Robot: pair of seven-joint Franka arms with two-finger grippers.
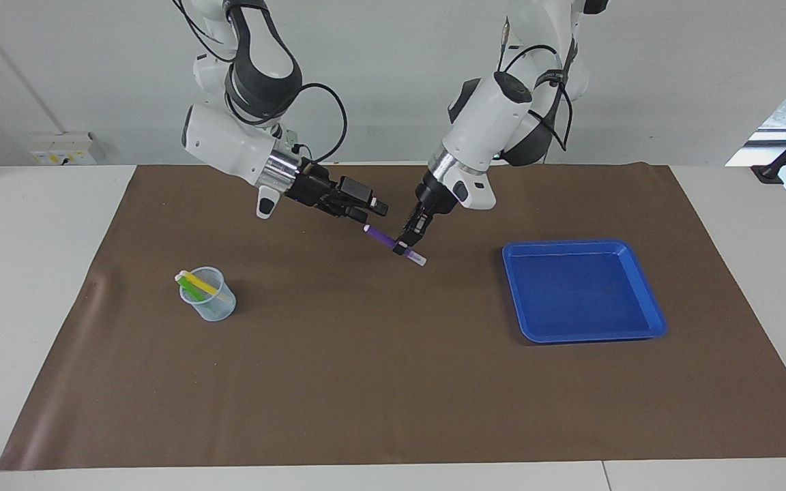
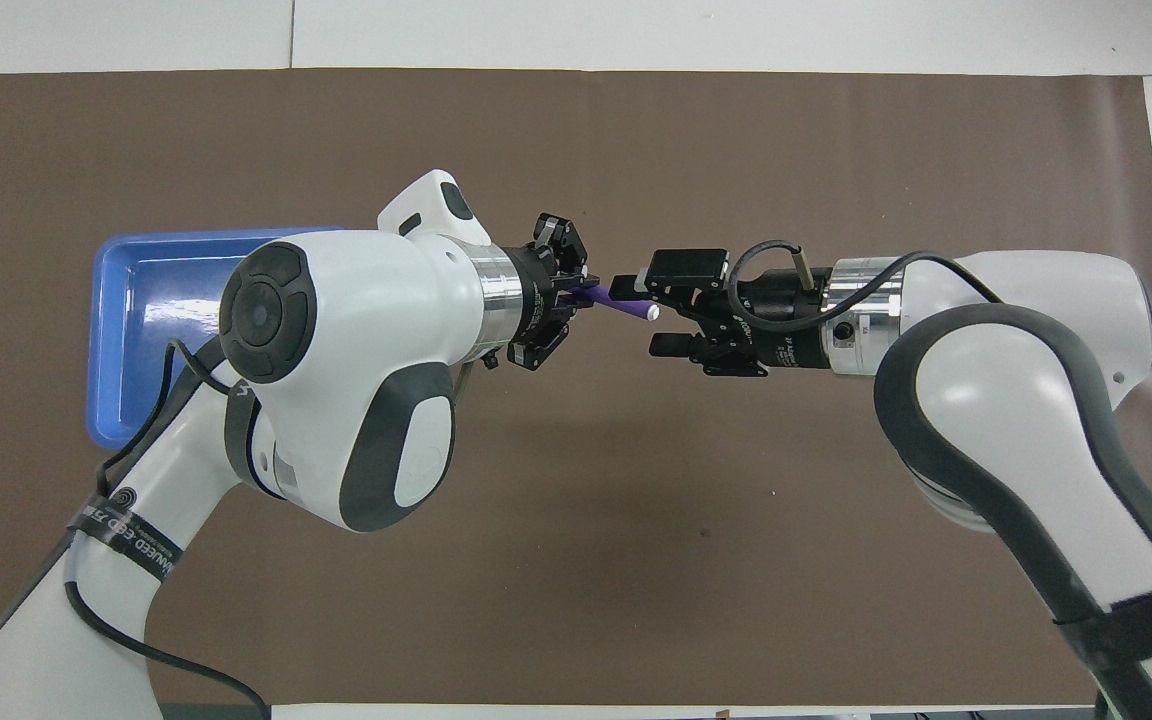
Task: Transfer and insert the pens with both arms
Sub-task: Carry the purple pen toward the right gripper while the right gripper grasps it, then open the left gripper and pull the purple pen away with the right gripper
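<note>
- Brown mat (image 1: 393, 382): covers the table's middle.
- Blue tray (image 1: 649, 320): sits toward the left arm's end, nothing in it.
- Clear cup (image 1: 219, 310): stands toward the right arm's end, holding the yellow pen (image 1: 203, 285) and green pen (image 1: 192, 290).
- Left gripper (image 1: 408, 244): raised over mid-mat, jaws pinching the purple pen (image 1: 384, 238).
- Right gripper (image 1: 368, 215): at the pen's other end, jaws spread.
</note>
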